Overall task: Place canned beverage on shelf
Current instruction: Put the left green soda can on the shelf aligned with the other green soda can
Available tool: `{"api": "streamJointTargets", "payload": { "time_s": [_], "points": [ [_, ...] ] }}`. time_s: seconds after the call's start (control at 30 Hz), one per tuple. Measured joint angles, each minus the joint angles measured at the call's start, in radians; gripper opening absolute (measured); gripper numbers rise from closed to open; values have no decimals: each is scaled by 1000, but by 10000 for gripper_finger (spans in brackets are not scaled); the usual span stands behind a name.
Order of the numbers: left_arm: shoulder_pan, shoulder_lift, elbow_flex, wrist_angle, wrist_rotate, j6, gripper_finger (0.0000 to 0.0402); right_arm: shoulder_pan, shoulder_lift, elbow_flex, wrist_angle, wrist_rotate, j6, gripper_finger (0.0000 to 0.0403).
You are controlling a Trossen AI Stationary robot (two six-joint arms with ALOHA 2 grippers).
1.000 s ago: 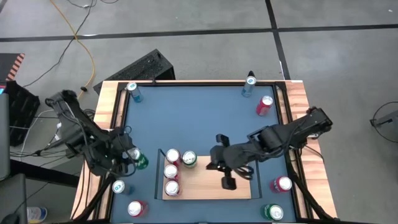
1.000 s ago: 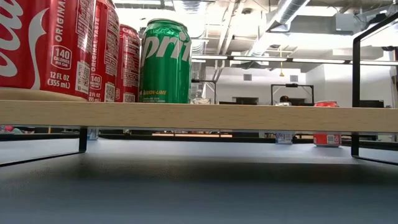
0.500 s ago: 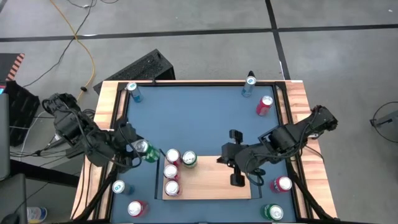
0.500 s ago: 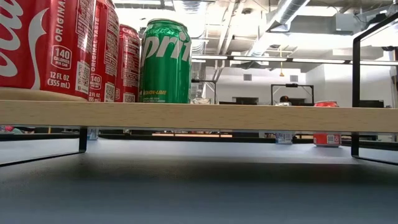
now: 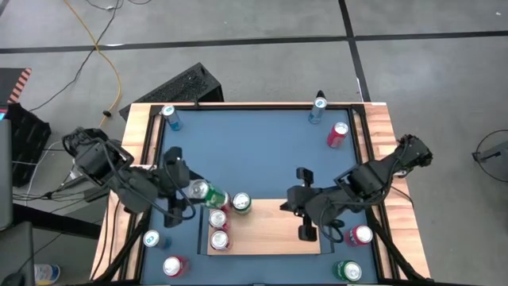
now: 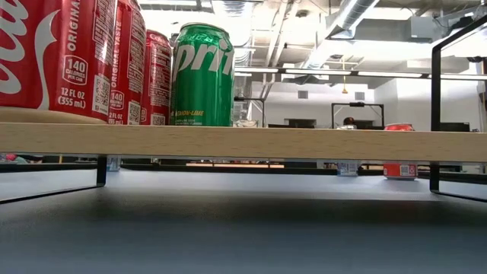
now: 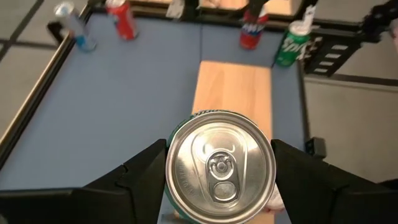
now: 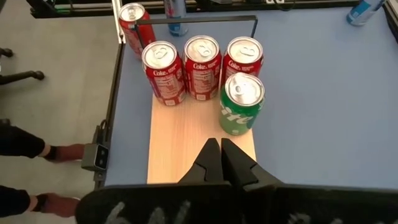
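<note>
Gripping a green can (image 5: 203,192) between its fingers (image 7: 140,177), the left gripper (image 5: 193,195) is seen at the nine-o'clock end of the shelf (image 5: 270,235), while the right gripper (image 5: 304,231), fingers pressed together, is held over its three-o'clock half.

The flat light-wood shelf (image 5: 266,236) with thin black end rails is crowded only at its left end, where three red cola cans (image 8: 202,59) stand in a row with a green soda can (image 8: 241,102) just beside them. The rest of the board lies bare, though the shut right gripper (image 5: 309,231) hangs over its right part. The blue tabletop (image 5: 254,151) behind the shelf is open, with cans only near its edges
</note>
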Motion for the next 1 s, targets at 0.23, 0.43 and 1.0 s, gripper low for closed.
{"api": "streamJointTargets", "payload": {
  "time_s": [0.23,0.43,1.0],
  "points": [
    [0,121,161,39,16,75,243,21,0,0,-11,18,13,0],
    [4,209,260,110,63,139,243,46,0,0,-56,21,45,0],
    [63,405,263,165,120,155,243,103,0,0,-188,33,105,0]
  ]
}}
